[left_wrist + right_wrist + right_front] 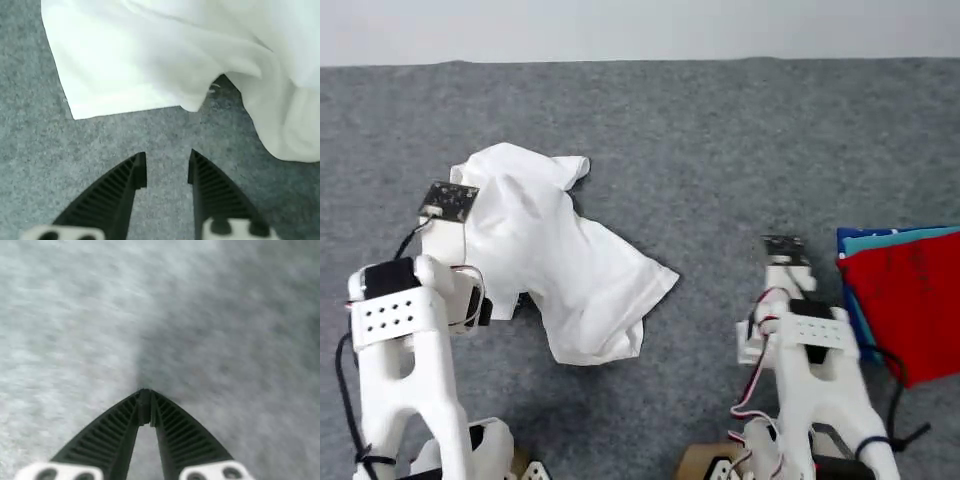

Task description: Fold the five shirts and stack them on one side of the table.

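Note:
A crumpled white shirt [555, 255] lies on the grey table cover left of centre. In the left wrist view its edge [125, 75] lies just ahead of my left gripper [167, 159], which is open over bare cover with nothing between its fingers. The left arm [400, 310] stands against the shirt's left side. A stack of folded shirts sits at the right edge, a red one [910, 295] on top and blue and teal ones [880, 238] under it. My right gripper [145, 395] is shut on nothing, low over the cover. The right arm [800, 335] stands just left of the stack.
Grey felt cover [720, 150] spans the whole table up to the pale wall at the back. Open cover lies between the white shirt and the right arm, and across the far half of the table.

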Controlling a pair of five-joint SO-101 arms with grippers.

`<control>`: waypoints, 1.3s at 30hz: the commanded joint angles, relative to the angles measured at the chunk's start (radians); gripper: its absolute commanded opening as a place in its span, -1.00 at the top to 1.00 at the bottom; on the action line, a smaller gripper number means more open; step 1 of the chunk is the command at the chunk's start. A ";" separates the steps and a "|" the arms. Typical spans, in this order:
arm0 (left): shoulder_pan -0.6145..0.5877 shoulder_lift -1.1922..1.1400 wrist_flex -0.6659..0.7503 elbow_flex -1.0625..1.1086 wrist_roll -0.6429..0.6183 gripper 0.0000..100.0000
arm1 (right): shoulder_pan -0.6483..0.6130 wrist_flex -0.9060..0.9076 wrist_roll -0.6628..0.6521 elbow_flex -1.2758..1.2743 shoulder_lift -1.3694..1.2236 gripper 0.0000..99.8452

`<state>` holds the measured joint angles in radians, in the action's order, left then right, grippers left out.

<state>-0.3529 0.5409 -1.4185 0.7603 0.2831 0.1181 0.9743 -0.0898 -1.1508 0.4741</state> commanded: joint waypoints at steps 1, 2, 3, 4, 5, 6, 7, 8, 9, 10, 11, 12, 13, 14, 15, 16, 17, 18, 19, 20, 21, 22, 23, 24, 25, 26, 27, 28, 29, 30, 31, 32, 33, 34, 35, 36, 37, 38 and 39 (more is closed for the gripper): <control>-0.063 0.017 0.077 0.015 0.009 0.70 | 0.091 0.028 -0.011 0.068 0.010 0.98; -0.091 0.017 0.091 0.019 0.009 0.70 | 0.110 0.031 -0.011 0.068 0.010 0.98; -0.118 0.017 0.104 0.025 0.009 0.70 | 0.127 0.035 -0.011 0.068 0.010 0.98; -0.141 0.017 0.120 0.035 0.009 0.70 | 0.145 0.035 -0.011 0.068 0.010 0.98; -0.163 0.017 0.137 0.045 0.009 0.70 | 0.162 0.036 -0.011 0.066 0.010 0.98; -0.186 0.017 0.160 0.058 0.009 0.70 | 0.179 0.036 -0.011 0.066 0.010 0.98; -0.206 0.017 0.186 0.073 0.009 0.70 | 0.189 0.036 -0.011 0.066 0.010 0.98; -0.229 0.017 0.215 0.090 0.008 0.71 | 0.194 0.036 -0.012 0.066 0.010 0.98; -0.250 0.017 0.244 0.104 0.008 0.71 | 0.196 0.036 -0.012 0.066 0.008 0.98; -0.269 0.017 0.273 0.117 0.008 0.71 | 0.197 0.036 -0.014 0.066 0.008 0.98; -0.284 0.015 0.301 0.133 0.008 0.71 | 0.197 0.036 -0.031 0.066 0.008 0.98; -0.295 0.015 0.333 0.147 0.008 0.71 | 0.197 0.036 -0.060 0.066 0.008 0.98; -0.304 0.015 0.364 0.160 0.008 0.71 | 0.197 0.036 -0.098 0.066 0.008 0.98; -0.307 0.014 0.391 0.176 0.008 0.71 | 0.197 0.036 -0.133 0.066 0.008 0.98; -0.307 0.005 0.416 0.185 0.008 0.71 | 0.197 0.036 -0.157 0.066 0.008 0.98; -0.307 -0.012 0.436 0.191 0.008 0.71 | 0.197 0.033 -0.175 0.064 0.008 0.98; -0.307 -0.040 0.454 0.191 0.008 0.71 | 0.197 0.030 -0.183 0.060 0.008 0.98; -0.307 -0.072 0.474 0.189 0.008 0.71 | 0.196 0.027 -0.187 0.054 0.008 0.98; -0.307 -0.110 0.496 0.188 0.008 0.71 | 0.194 0.027 -0.189 0.049 0.008 0.98; -0.307 -0.150 0.514 0.180 0.008 0.71 | 0.194 0.027 -0.192 0.046 0.008 0.98; -0.308 -0.193 0.523 0.166 0.008 0.70 | 0.194 0.027 -0.192 0.044 0.008 0.98; -0.307 -0.238 0.528 0.150 0.008 0.70 | 0.194 0.027 -0.192 0.044 0.008 0.98; -0.305 -0.279 0.528 0.125 0.008 0.70 | 0.194 0.027 -0.192 0.044 0.008 0.98; -0.305 -0.322 0.526 0.094 0.008 0.70 | 0.194 0.027 -0.192 0.044 0.008 0.98; -0.305 -0.358 0.526 0.067 0.008 0.70 | 0.194 0.027 -0.192 0.044 0.008 0.98; -0.305 -0.388 0.525 0.042 0.008 0.70 | 0.194 0.027 -0.192 0.044 0.008 0.98; -0.305 -0.416 0.523 0.016 0.008 0.70 | 0.189 0.027 -0.192 0.044 0.008 0.98; -0.305 -0.434 0.519 -0.007 0.008 0.70 | 0.180 0.027 -0.193 0.044 0.007 0.98; -0.305 -0.445 0.508 -0.031 0.008 0.70 | 0.170 0.027 -0.193 0.043 0.007 0.98; -0.305 -0.451 0.494 -0.053 0.008 0.70 | 0.162 0.027 -0.193 0.043 0.007 0.98; -0.304 -0.451 0.482 -0.073 0.008 0.70 | 0.154 0.027 -0.193 0.043 0.007 0.98; -0.304 -0.451 0.470 -0.094 0.008 0.70 | 0.148 0.027 -0.193 0.043 0.007 0.98; -0.304 -0.451 0.459 -0.114 0.008 0.70 | 0.145 0.027 -0.193 0.043 0.007 0.98; -0.304 -0.457 0.453 -0.134 0.008 0.70 | 0.143 0.027 -0.193 0.043 0.007 0.98; -0.304 -0.460 0.454 -0.145 0.008 0.70 | 0.143 0.027 -0.193 0.043 0.007 0.98; -0.302 -0.462 0.457 -0.151 0.008 0.70 | 0.143 0.027 -0.193 0.043 0.007 0.98; -0.298 -0.462 0.459 -0.153 0.008 0.68 | 0.143 0.024 -0.193 0.043 0.007 0.98; -0.285 -0.462 0.459 -0.153 0.008 0.66 | 0.142 0.016 -0.193 0.043 0.007 0.98; -0.275 -0.462 0.457 -0.153 0.008 0.65 | 0.142 0.007 -0.193 0.043 0.007 0.98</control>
<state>-0.6521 0.0775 -0.9475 0.6452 0.2846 0.2700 1.0004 -0.2739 -1.1339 0.4726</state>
